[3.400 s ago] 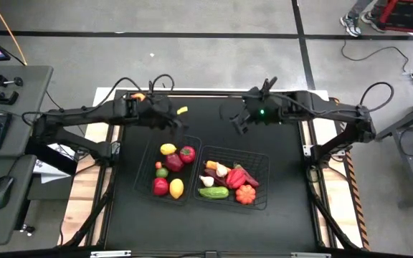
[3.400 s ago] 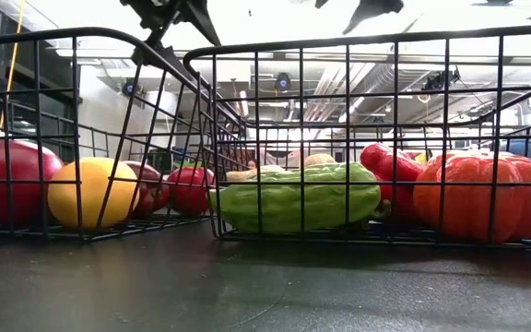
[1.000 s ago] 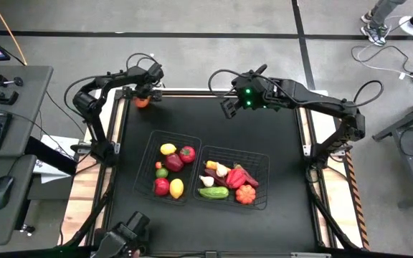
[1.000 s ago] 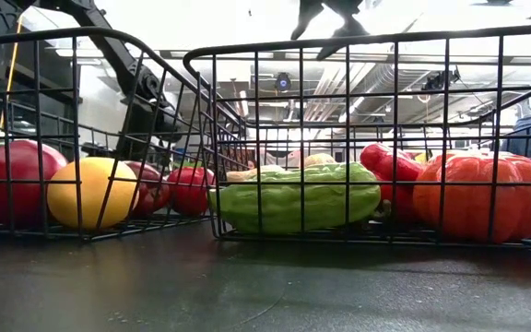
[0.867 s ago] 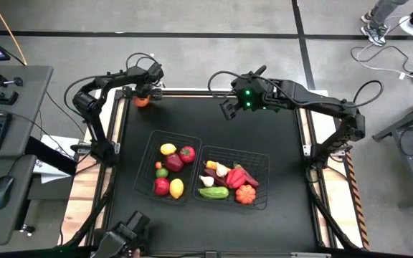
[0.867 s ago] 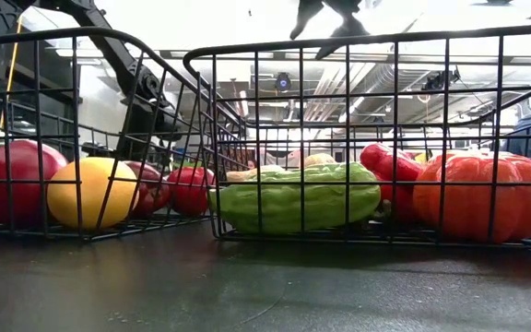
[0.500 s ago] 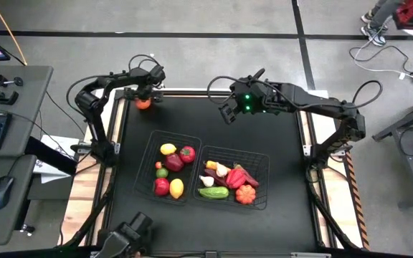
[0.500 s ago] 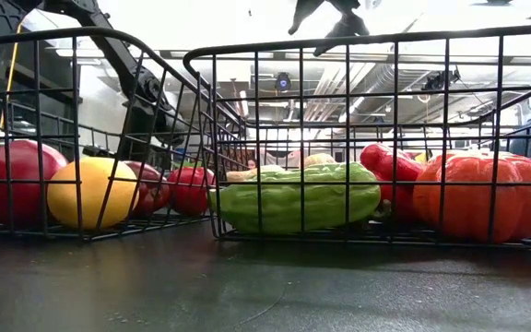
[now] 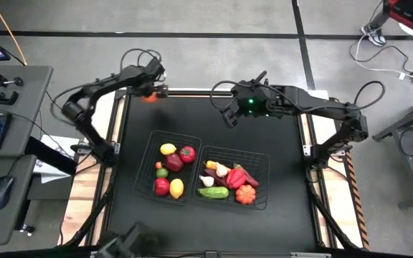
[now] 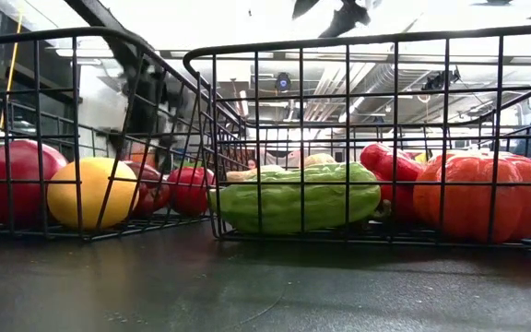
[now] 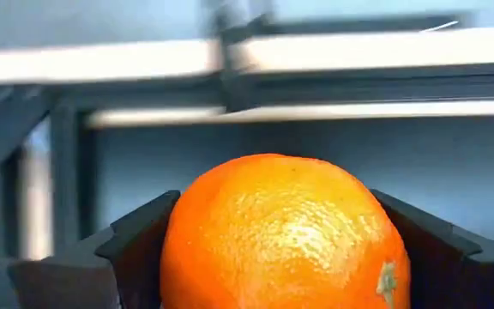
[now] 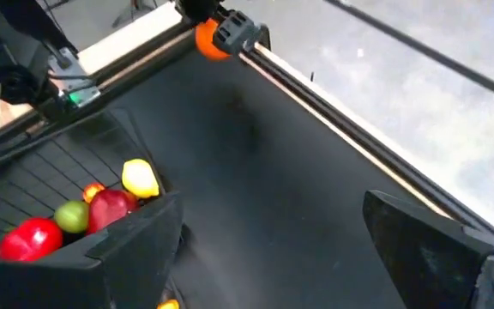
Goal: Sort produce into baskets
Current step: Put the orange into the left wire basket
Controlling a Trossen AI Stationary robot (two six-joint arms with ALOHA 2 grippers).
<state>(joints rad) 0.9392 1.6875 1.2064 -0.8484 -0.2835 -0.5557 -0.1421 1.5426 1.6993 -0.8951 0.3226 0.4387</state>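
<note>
Tabletop [image 9: 214, 129] black w/ pale rim; left tool [image 9: 148, 94] grips orange [image 11: 286, 233], right tool [image 9: 229, 115] open.

Both arms are dark, slim and jointed, with black cables looping loose above their upper links. The right arm carries a small green light near its wrist. The right end effector [image 12: 273, 232] has two broad, flat, matte black fingers [image 12: 135, 236] with angular edges.
</note>
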